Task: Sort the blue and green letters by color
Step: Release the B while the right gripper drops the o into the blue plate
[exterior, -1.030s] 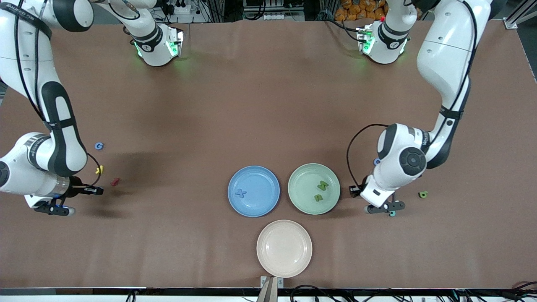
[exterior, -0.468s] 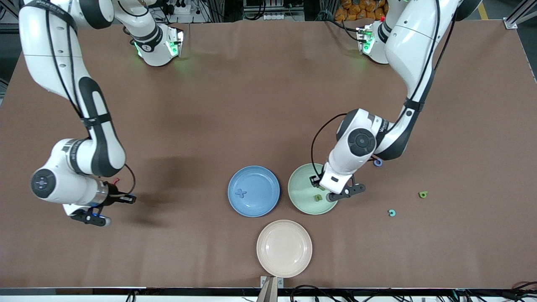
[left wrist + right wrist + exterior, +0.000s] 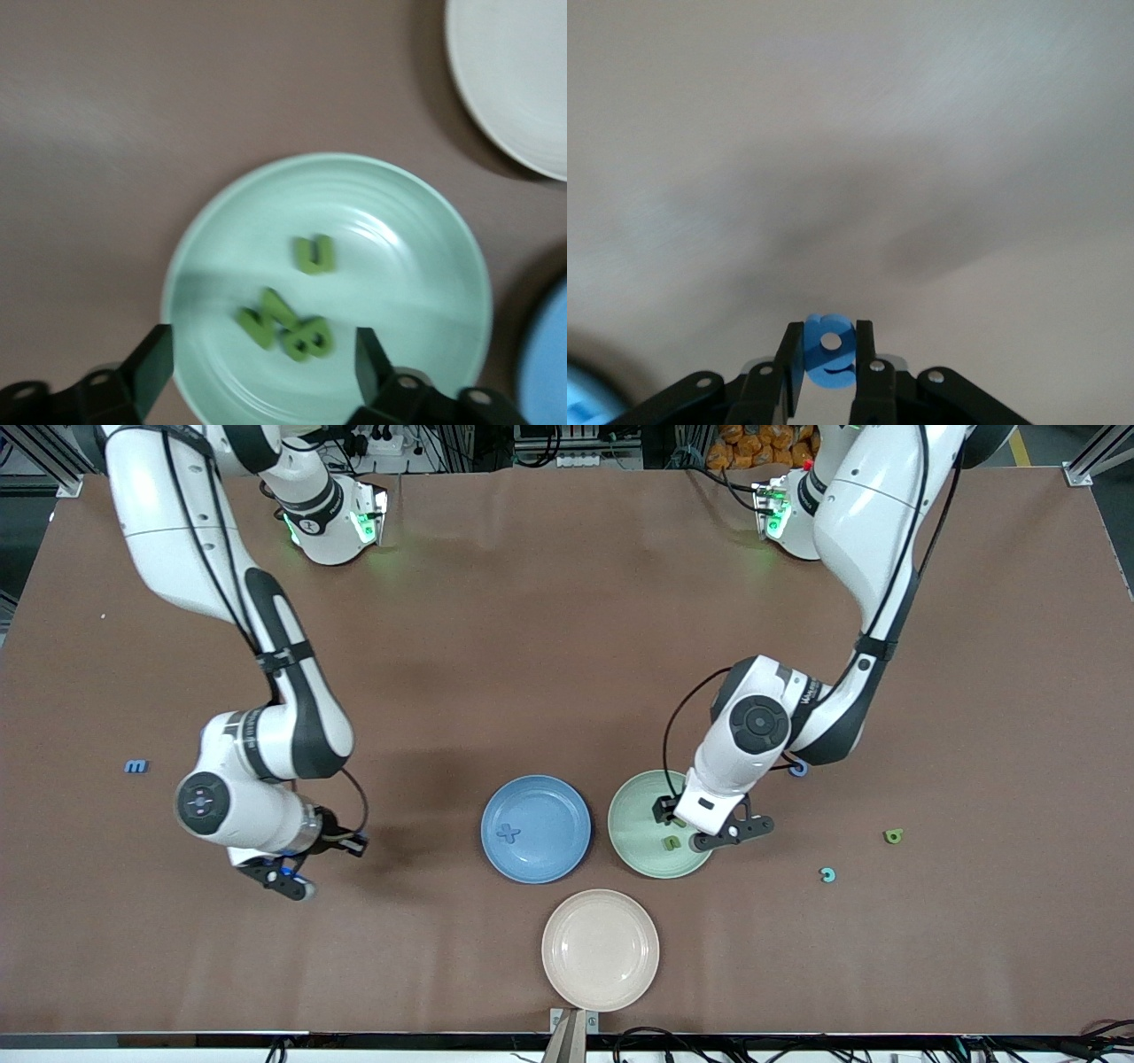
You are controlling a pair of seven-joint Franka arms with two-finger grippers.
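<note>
Three plates sit at the camera's end of my bench point(image 3: 567, 646): a blue plate point(image 3: 536, 829), a green plate point(image 3: 651, 841) beside it toward the left arm's end, and a cream plate point(image 3: 601, 950) nearest the camera, at roughly six o'clock from the gap between the other two. My left pincer point(image 3: 263, 367) hangs over the green plate with its fingers spread wide and nothing between them; in the left wrist view I count three green letters point(image 3: 292, 310) lying in that plate, one apart and two touching each other. My right pincer point(image 3: 830, 356) is up over bare bench toward the right arm's end, at about nine o'clock from the blue plate, and its fingers are clamped on a blue letter point(image 3: 829, 351), which the right wrist view shows pinched between the pads. One blue x-shaped letter point(image 3: 507, 833) already lies in the blue plate. Out on the bench, a blue m-shaped letter point(image 3: 135, 766) lies well toward the right arm's end. At the left arm's end I see a blue ring-shaped letter point(image 3: 799, 769) half hidden by the left arm, at about two o'clock from the green plate, a lone green letter point(image 3: 893, 836) at three o'clock from that plate, and a teal c-shaped letter point(image 3: 827, 875) nearer the camera.
</note>
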